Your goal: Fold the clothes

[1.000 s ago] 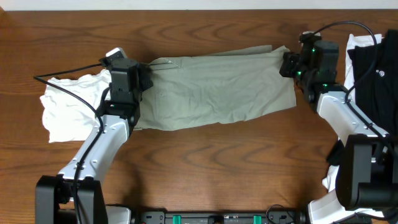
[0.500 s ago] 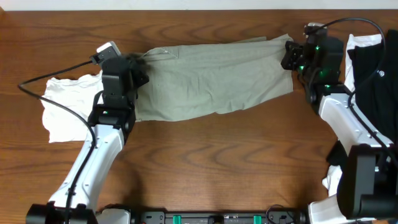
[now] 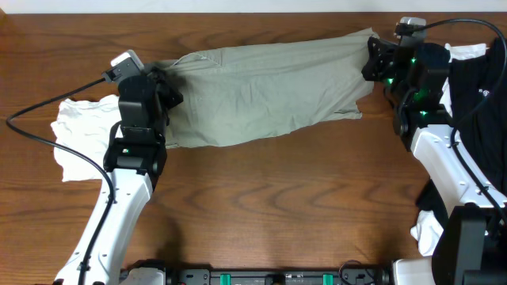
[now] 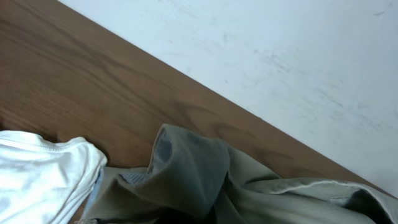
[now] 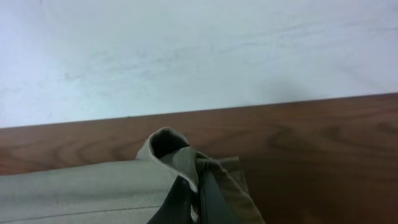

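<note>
The clothes, khaki-green shorts (image 3: 265, 91), hang stretched between my two grippers over the far half of the table. My left gripper (image 3: 164, 83) is shut on the clothes at their left end, where the cloth bunches (image 4: 205, 180) with a pale blue inner band showing. At the right end my right gripper (image 3: 374, 57) is shut on the clothes, a hemmed corner (image 5: 171, 152) folded over its dark fingers (image 5: 208, 199). The lower edge of the cloth sags toward the wood.
A white garment (image 3: 83, 138) lies crumpled at the left, partly under my left arm. A black garment (image 3: 479, 87) with white trim lies at the right edge. The table's far edge (image 5: 292, 102) meets a pale wall just behind the cloth.
Both grippers have carried the clothes away from me toward the far edge of the table. The cloth has lifted and stretched tighter between them.
</note>
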